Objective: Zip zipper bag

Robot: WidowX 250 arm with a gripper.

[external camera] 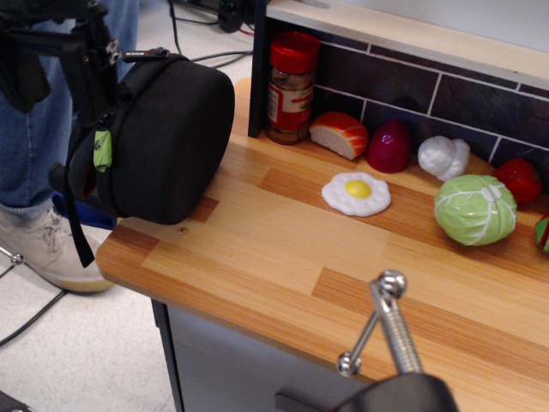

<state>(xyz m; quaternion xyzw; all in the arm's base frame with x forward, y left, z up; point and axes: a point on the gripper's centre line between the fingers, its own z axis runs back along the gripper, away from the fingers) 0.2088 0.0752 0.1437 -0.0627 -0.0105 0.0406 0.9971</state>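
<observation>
Claw (53, 73) spread, black zipper bag (159, 137) upright

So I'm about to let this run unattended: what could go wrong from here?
The zipper bag stands on its side at the counter's left end, partly overhanging, so a push might tip it off. The tool is beside the green pull tag, not on it, and could snag the black strap.
</observation>
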